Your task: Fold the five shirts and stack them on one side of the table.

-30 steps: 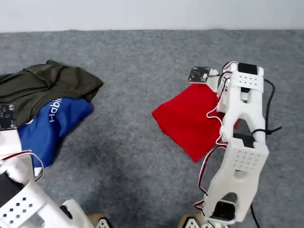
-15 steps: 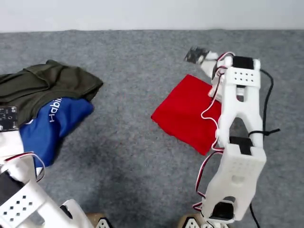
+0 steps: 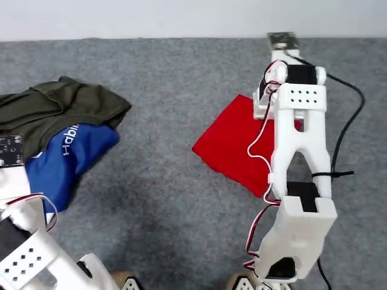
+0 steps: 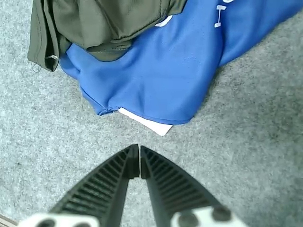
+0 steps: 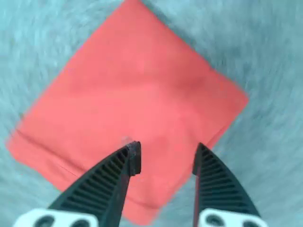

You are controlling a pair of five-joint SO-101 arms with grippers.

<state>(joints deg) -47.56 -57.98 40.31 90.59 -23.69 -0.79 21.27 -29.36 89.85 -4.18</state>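
A folded red shirt lies flat on the grey table, right of centre, partly under the right arm. My right gripper hovers open above the red shirt, holding nothing. At the left, an olive shirt lies crumpled on a blue shirt with white print. My left gripper is shut and empty over bare table, short of the blue shirt and the olive shirt. A white piece pokes out from under the blue shirt.
The right arm stands tall over the right half of the grey table. The left arm's white base fills the near left corner. A pale wall runs along the far edge.
The right arm has lifted and swung toward the far edge, still above the red shirt, which now lies released and flat. The left arm and the shirt pile have not moved.
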